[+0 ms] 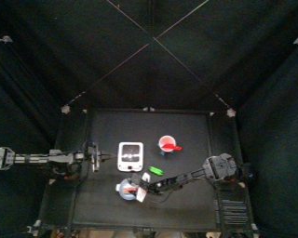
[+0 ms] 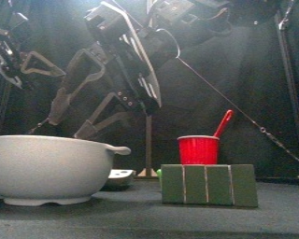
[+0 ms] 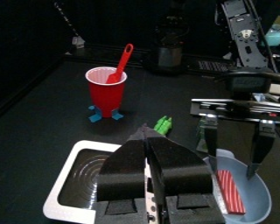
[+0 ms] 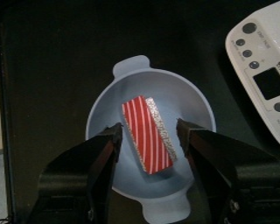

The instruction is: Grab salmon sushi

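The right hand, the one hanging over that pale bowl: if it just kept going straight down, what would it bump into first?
Most likely the red-and-white striped piece lying in the bowl. The right hand points down with its open fingers on either side of it. How far above it hangs is hard to judge.

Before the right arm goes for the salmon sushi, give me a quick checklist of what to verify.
1. Right gripper open: ok, jaws stand wide.
2. Salmon sushi centred between the jaws: ok in the right wrist view.
3. Sushi lying alone in the bowl: ok.
4. Jaws low enough to close on the sushi: not yet.
5. White cooktop clear of the jaws: ok, beside the bowl.
6. Left gripper out of the way: ok, back from the bowl.
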`<action>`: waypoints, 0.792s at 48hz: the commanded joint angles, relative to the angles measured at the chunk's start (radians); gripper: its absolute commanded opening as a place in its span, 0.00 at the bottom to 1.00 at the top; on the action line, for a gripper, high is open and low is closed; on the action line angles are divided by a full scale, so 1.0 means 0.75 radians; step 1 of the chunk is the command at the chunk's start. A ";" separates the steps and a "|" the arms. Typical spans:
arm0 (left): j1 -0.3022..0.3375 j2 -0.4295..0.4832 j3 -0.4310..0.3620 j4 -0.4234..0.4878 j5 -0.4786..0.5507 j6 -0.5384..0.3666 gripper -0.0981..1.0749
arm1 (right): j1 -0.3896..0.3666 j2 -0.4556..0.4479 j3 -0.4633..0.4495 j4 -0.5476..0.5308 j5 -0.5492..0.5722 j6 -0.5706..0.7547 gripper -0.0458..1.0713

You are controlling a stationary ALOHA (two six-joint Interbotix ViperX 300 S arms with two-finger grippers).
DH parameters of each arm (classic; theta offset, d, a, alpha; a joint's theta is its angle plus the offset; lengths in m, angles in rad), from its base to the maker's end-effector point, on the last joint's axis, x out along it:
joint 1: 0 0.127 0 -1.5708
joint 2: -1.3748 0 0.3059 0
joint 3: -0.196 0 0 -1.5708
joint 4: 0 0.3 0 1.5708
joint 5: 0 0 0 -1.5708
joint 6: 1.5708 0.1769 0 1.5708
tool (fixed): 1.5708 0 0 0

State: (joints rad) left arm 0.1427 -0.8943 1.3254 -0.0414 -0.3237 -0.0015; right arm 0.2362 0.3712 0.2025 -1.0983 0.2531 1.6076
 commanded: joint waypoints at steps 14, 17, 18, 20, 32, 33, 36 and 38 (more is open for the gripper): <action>0.002 0.002 -0.014 0.000 -0.014 0.002 0.36 | -0.008 -0.027 -0.055 0.002 -0.002 -0.002 0.82; 0.002 0.002 -0.014 0.000 -0.014 0.002 0.36 | -0.006 -0.029 -0.055 0.020 -0.002 -0.002 0.82; 0.002 0.002 -0.014 0.000 -0.014 0.002 0.36 | -0.008 -0.033 -0.055 0.033 -0.002 -0.002 0.82; 0.002 0.002 -0.014 -0.002 -0.014 0.002 0.36 | -0.008 -0.037 -0.055 0.055 -0.002 -0.004 0.82; 0.002 0.002 -0.014 -0.002 -0.014 0.002 0.36 | -0.016 -0.072 -0.076 0.149 0.180 -0.006 0.82; 0.002 0.002 -0.014 -0.002 -0.014 0.002 0.36 | -0.016 -0.072 -0.080 0.153 0.211 -0.006 0.82; 0.002 0.004 -0.014 -0.002 -0.014 0.002 0.36 | -0.016 -0.074 -0.088 0.162 0.303 -0.006 0.82; 0.002 0.002 -0.014 -0.002 -0.014 0.002 0.36 | -0.016 -0.076 -0.094 0.168 0.352 -0.010 0.82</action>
State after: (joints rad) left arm 0.1411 -0.8958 1.3254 -0.0414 -0.3237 -0.0015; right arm 0.2301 0.3712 0.1626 -0.9787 0.4341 1.6045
